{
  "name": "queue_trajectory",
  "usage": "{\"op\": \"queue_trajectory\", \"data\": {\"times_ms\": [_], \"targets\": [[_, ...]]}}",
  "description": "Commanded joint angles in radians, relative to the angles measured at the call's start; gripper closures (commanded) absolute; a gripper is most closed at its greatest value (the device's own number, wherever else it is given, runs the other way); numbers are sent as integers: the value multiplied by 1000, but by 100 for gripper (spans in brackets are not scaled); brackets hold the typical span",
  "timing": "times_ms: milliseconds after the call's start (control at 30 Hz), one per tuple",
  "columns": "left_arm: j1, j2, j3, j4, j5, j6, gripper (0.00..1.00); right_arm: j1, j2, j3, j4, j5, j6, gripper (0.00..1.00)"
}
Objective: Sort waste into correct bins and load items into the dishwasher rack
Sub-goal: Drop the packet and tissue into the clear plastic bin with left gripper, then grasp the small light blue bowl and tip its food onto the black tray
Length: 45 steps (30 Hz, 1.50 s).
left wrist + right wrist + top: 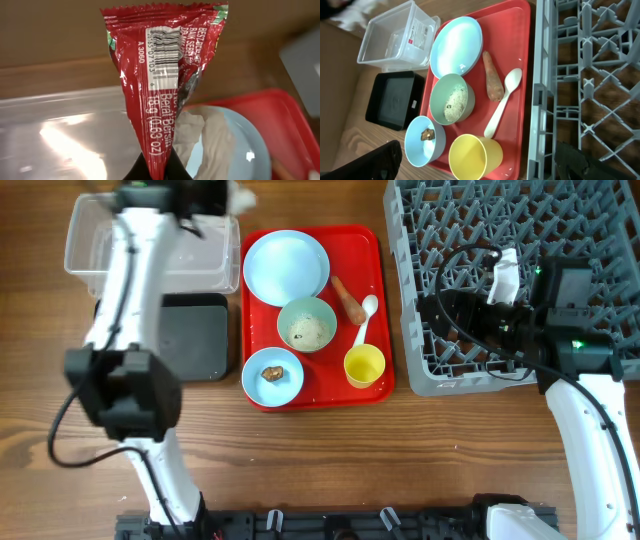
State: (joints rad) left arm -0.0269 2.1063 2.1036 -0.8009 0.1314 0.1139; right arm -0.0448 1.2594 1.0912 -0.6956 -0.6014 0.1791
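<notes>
Left fingers clamp wrapper, tissue alongside, at clear tub rim — release here may spill outside; right fingers spread, empty.

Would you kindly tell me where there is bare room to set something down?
The wooden tabletop is bare on the robot's side of the flat red tray. The tray is crowded; its gap to the grey pegged rack is narrow.
</notes>
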Motion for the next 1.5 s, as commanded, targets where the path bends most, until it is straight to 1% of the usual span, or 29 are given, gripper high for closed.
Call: {"op": "queue_trajectory", "data": {"times_ms": [0, 67, 167, 200, 233, 267, 300, 333, 367, 400, 433, 500, 567, 600, 667, 733, 767, 833, 900, 933, 967, 1067, 1100, 1167, 1200, 1233, 1267, 1367, 1467], "targets": [[128, 22, -5, 13, -14, -44, 96, 2, 11, 19, -2, 9, 7, 0], [193, 50, -5, 32, -10, -44, 96, 2, 11, 19, -2, 9, 7, 0], [215, 108, -5, 32, -10, -43, 96, 2, 11, 19, -1, 9, 8, 0], [214, 125, -5, 30, -10, -44, 89, 2, 11, 19, -1, 9, 7, 0], [209, 140, -5, 23, -10, -44, 75, 2, 11, 19, -2, 9, 7, 0], [202, 146, -5, 11, -10, -44, 54, 2, 11, 19, -2, 9, 7, 0], [194, 147, -5, 0, -10, -44, 27, 2, 11, 19, -2, 9, 7, 0], [187, 146, -5, -3, -10, -43, 14, 2, 11, 19, -2, 9, 7, 0], [181, 132, -5, -7, -10, -44, 6, 2, 11, 19, -2, 9, 7, 0], [177, 110, -5, -15, -9, -44, 2, 2, 11, 19, -2, 9, 7, 0], [174, 83, -5, -22, -9, -44, 0, 2, 11, 19, -2, 9, 7, 0], [168, 14, -5, -48, -9, -44, 0, 2, 11, 19, -2, 9, 6, 0], [156, -82, -5, -142, 61, -44, 1, 1, 11, 19, -2, 9, 4, 0], [146, -147, -5, -249, 190, -58, 3, 2, 11, 19, 3, 10, 3, 0], [123, -208, -5, -428, 292, -109, 0, 1, 11, 19, 6, 32, 3, 0], [74, -223, -5, -622, 283, -118, 0, 1, 11, 19, 9, 43, 4, 0], [37, -221, -19, -701, 264, -114, 3, 1, 11, 19, 13, 43, 4, 0], [-74, -222, -104, -749, 241, -117, 5, 1, 11, 19, 31, 43, 4, 0], [-191, -224, -233, -715, 111, -231, 5, 2, 11, 19, 46, 43, 5, 0], [-226, -230, -292, -667, 91, -261, 5, 2, 11, 19, 48, 43, 4, 0], [-278, -248, -395, -559, 95, -302, 8, 1, 11, 19, 45, 43, 4, 0], [-376, -268, -566, -409, 76, -306, 18, 2, 11, 19, 37, 43, 5, 0], [-407, -268, -637, -364, 48, -305, 23, 2, 11, 19, 34, 43, 5, 0], [-428, -268, -735, -286, 39, -301, 31, 2, 11, 19, 29, 43, 4, 0], [-433, -268, -779, -245, 38, -301, 48, 2, 11, 19, 28, 43, 5, 0], [-436, -268, -824, -200, 39, -301, 62, 2, 11, 19, 27, 43, 6, 0], [-436, -268, -856, -167, 39, -301, 66, 2, 11, 19, 22, 43, 6, 0], [-436, -268, -919, -98, 39, -301, 67, 2, 11, 19, 12, 43, 6, 0], [-444, -268, -951, -73, 39, -301, 68, 2, 11, 19, 10, 43, 6, 0]]}}
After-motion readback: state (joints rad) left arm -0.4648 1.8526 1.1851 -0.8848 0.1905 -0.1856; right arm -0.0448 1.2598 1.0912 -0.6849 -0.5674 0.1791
